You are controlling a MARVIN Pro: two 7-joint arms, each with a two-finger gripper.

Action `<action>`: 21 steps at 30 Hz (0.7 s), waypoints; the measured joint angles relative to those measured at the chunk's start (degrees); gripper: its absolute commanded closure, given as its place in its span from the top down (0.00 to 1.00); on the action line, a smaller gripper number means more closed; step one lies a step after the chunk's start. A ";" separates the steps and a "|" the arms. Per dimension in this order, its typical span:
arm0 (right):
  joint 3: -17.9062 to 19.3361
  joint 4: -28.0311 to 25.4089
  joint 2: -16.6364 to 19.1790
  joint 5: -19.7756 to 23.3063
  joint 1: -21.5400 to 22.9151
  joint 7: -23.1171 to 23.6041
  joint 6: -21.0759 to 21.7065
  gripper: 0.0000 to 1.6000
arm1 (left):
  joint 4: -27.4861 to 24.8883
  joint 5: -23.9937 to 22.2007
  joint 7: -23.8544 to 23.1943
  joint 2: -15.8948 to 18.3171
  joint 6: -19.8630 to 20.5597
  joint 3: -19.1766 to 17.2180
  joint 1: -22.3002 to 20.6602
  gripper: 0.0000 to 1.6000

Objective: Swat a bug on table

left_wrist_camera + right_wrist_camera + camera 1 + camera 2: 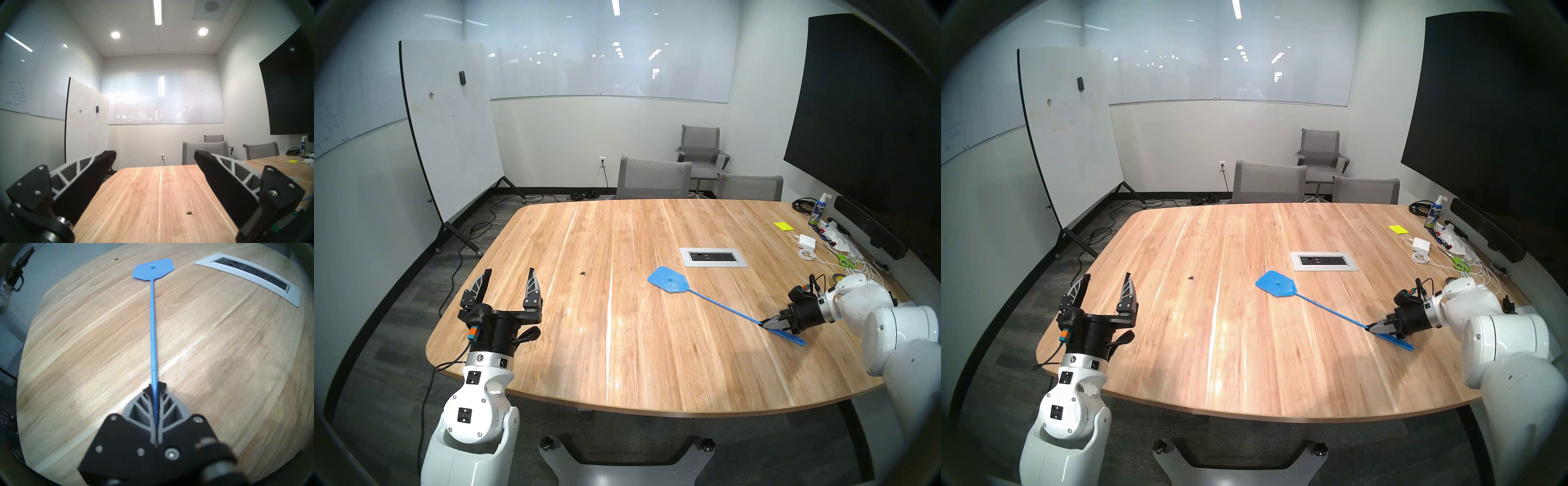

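The bug (583, 273) (1191, 278) (189, 213) (116, 259) is a tiny dark speck on the left-centre of the wooden table (619, 339) (1229, 356). A blue fly swatter (714, 298) (1321, 303) (153, 327) lies flat on the table, head (668, 279) (153, 271) pointing toward the bug. My right gripper (767, 323) (1373, 327) (155, 387) is shut on the swatter's thin shaft near its handle. My left gripper (510, 280) (1107, 285) (155, 155) hovers open over the table's left edge, holding nothing, with the bug ahead and to its right.
A silver power-outlet panel (713, 257) (251, 275) sits in the table beyond the swatter head. Clutter at the far right edge: charger (807, 241), cables, green scissors (843, 259), yellow notes (784, 226), spray bottle (818, 212). Grey chairs (653, 180) stand behind the table.
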 measured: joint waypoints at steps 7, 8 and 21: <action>1.20 -0.03 1.70 1.49 -1.53 1.28 1.72 0.00 | 0.17 0.00 0.00 0.00 0.00 0.00 -0.13 1.00; 1.40 -0.03 2.00 1.75 -1.80 1.36 2.00 0.00 | 0.19 0.00 0.00 0.00 0.00 0.00 -0.15 1.00; 3.08 -0.03 5.08 4.32 -4.29 1.50 4.32 0.00 | 0.40 0.00 0.00 -0.01 0.00 0.00 -0.36 1.00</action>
